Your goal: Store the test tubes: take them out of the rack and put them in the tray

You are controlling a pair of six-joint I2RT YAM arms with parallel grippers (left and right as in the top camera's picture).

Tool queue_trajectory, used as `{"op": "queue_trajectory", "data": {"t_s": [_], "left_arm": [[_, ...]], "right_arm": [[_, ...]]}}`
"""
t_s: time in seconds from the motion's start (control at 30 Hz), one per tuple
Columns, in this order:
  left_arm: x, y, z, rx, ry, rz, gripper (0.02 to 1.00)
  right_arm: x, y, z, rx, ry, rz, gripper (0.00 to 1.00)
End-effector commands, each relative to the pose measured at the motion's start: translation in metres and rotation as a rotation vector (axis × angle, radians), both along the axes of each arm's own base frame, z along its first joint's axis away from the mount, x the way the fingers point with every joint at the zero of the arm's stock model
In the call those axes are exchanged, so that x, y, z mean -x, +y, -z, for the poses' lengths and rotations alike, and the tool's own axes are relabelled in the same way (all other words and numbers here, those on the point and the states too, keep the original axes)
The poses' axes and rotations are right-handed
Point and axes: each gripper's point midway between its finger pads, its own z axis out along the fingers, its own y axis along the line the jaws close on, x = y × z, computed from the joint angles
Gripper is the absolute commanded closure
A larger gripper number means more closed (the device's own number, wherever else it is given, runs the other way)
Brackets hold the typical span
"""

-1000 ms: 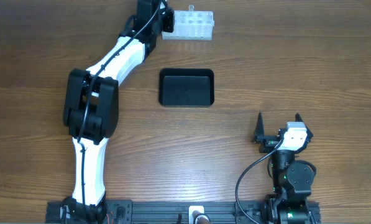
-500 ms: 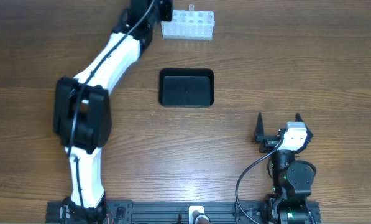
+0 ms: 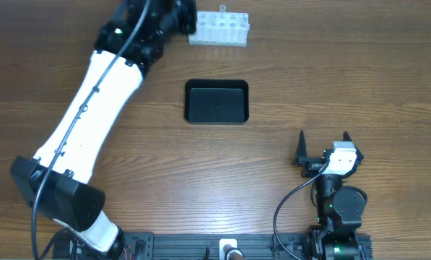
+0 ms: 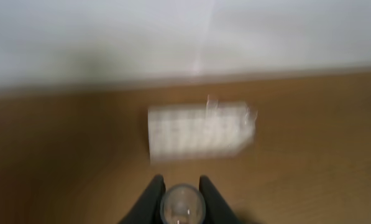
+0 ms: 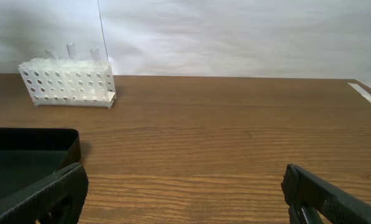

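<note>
The left arm rises from the lower left of the top view and slants up to the upper left of centre, where the left gripper (image 3: 185,19) sits just beside the left end of the rack (image 3: 219,29). From its own wrist camera the left gripper (image 4: 181,186) has its two dark fingers (image 4: 149,199) closed on a test tube (image 4: 183,206), a clear round form seen end-on between them (blurred, but the glassy circle is plain enough). Past the fingers, the white rack (image 4: 201,131) stands on the brown tabletop (image 4: 309,155), a little apart from the gripper and not touching it.

The rack is at the upper centre of the top view, near the far edge of the tabletop (image 3: 359,72). The right wrist camera shows the rack (image 5: 67,84) side-on, with rows of holes in its face and three standing tubes (image 5: 70,51) poking up above its top.

The tray (image 3: 216,102), black and rectangular, lies at the centre of the top view, below the rack and well apart from it; no tube can be seen in it. A corner of the tray (image 5: 30,152) also shows in the right wrist view.

The right gripper (image 3: 323,144) is at the lower right of the top view, close to its arm's base and well apart from tray and rack. Its fingers (image 5: 42,196) are spread wide with nothing between them.
</note>
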Motion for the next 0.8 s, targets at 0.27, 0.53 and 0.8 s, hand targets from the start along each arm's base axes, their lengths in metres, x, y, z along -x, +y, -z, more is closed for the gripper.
{"op": "queue_trajectory", "data": {"t_s": [0.27, 0.53, 0.8], "left_arm": [[0.041, -0.008, 0.138, -0.053, 0.309, -0.181, 0.967], [0.037, -0.002, 0.177, -0.132, 0.357, -0.204, 0.963], [0.039, -0.002, 0.206, -0.168, 0.409, -0.206, 0.950]], "right_arm": [[0.000, 0.002, 0.001, -0.007, -0.002, -0.009, 0.007], [0.000, 0.002, 0.001, -0.007, -0.002, -0.009, 0.009], [0.000, 0.002, 0.001, -0.007, -0.002, -0.009, 0.007]]}}
